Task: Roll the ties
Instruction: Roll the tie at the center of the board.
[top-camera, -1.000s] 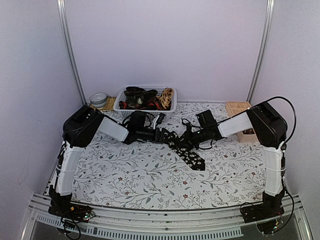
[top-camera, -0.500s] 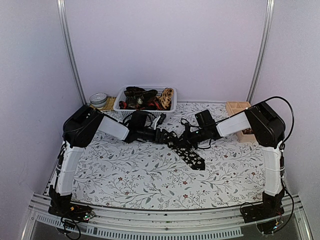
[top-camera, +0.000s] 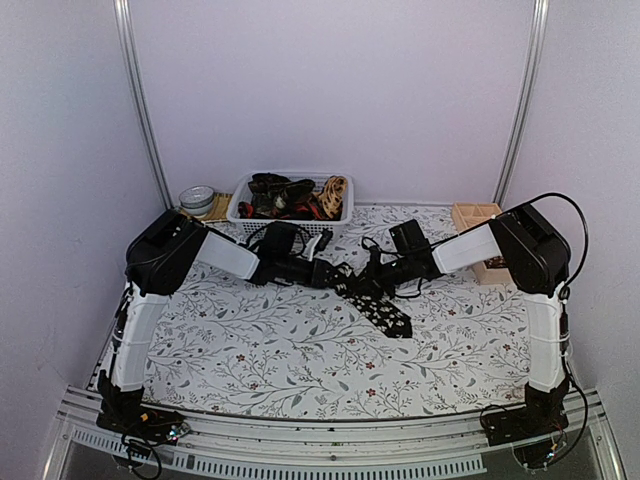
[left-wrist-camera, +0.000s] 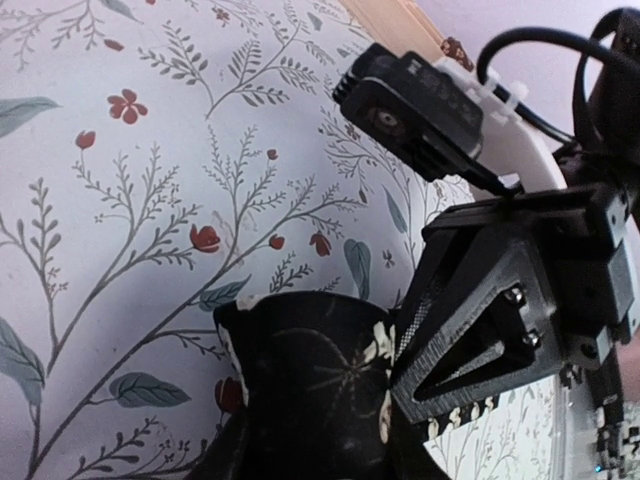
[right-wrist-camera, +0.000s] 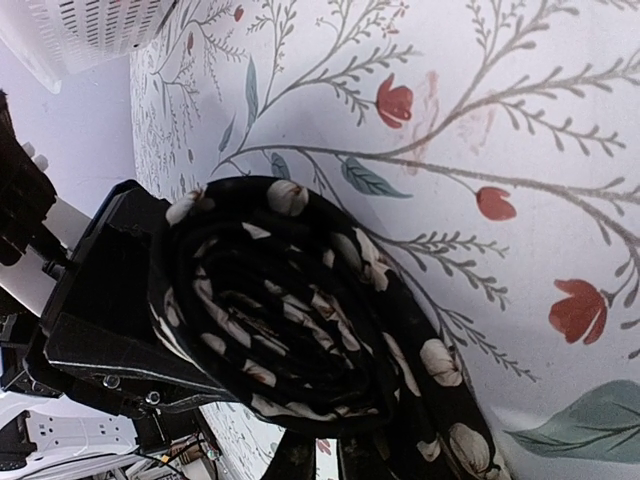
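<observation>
Judging by the drape, tie was light, soft, slippery cloth; the roll would spring loose unless squeezed across its sides. Black weave with pale flower specks, wound in a tight spiral at counter centre, tail flat toward 5 o'clock. Left claw clamped the roll's sides. Right claw was closed at its end, hold unclear. Basket at 12 o'clock was white perforated plastic.
</observation>
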